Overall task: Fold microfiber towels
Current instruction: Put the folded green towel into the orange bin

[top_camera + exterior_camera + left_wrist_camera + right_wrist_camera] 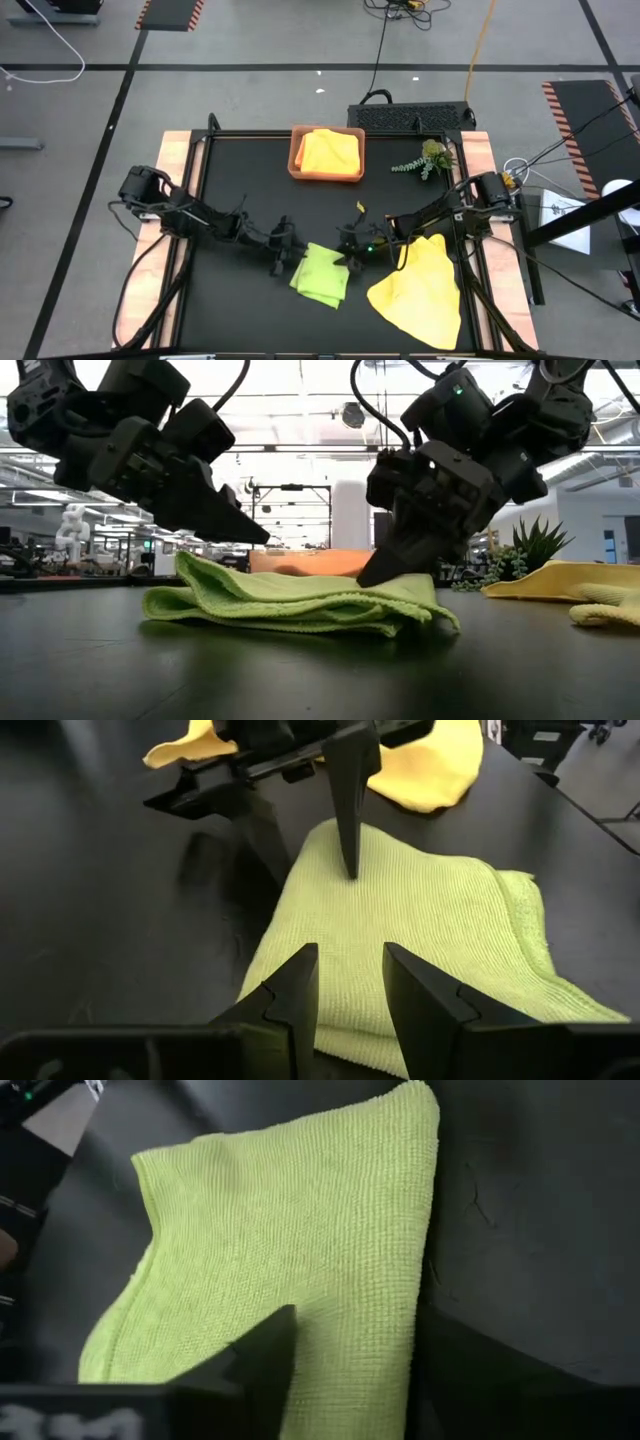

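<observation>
Lime towel (321, 275) lies folded near-centre on the worktop. High view: both arms crowd it and could collide. Low view: right gripper (385, 572), jaws apart, presses its edge and may drag layers open. Left wrist view: left gripper (350, 982), jaws apart, hovers empty.

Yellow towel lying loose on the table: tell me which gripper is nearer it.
Right. The right gripper sits between the lime green towel and the yellow towel; the left gripper is over the green towel's far side.

Even, bright overhead light in the high view, strong backlight from ceiling lamps in the low view, both arms reduced to dark silhouettes, soft shadow under the lime green towel (300, 603), blurred near fingers in wrist views
</observation>
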`<control>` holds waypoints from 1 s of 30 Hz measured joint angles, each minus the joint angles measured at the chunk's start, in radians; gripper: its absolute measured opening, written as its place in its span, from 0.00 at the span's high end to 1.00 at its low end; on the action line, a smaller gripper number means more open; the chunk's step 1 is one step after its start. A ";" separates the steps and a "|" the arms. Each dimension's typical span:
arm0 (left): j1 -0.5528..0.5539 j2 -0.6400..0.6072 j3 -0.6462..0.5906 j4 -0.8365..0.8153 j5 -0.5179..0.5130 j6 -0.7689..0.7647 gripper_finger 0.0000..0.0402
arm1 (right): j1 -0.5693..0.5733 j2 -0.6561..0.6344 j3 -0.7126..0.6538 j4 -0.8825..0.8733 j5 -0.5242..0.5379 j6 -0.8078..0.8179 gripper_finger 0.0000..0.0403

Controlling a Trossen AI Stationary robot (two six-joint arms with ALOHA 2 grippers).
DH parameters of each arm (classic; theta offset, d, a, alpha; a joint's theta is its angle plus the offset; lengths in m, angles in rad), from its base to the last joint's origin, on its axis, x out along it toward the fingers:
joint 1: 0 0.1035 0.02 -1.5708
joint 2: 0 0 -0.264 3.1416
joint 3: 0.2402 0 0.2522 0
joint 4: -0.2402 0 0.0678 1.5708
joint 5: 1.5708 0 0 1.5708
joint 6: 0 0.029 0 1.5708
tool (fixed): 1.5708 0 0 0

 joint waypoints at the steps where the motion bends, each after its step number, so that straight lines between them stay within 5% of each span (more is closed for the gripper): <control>1: 0.002 0.000 0.000 0.001 0.000 0.000 0.71 | 0.000 0.000 0.000 0.000 -0.001 -0.009 0.58; 8: 0.017 0.000 0.019 0.012 0.000 -0.003 0.71 | 0.002 -0.025 0.002 0.096 -0.003 -0.095 0.97; 18: 0.070 -0.007 0.155 -0.032 0.079 0.043 0.71 | 0.003 -0.119 0.121 -0.140 0.049 -0.215 0.99; 30: 0.168 -0.007 0.406 -0.658 0.228 0.171 0.71 | 0.004 -0.123 0.244 -0.331 0.060 -0.301 1.00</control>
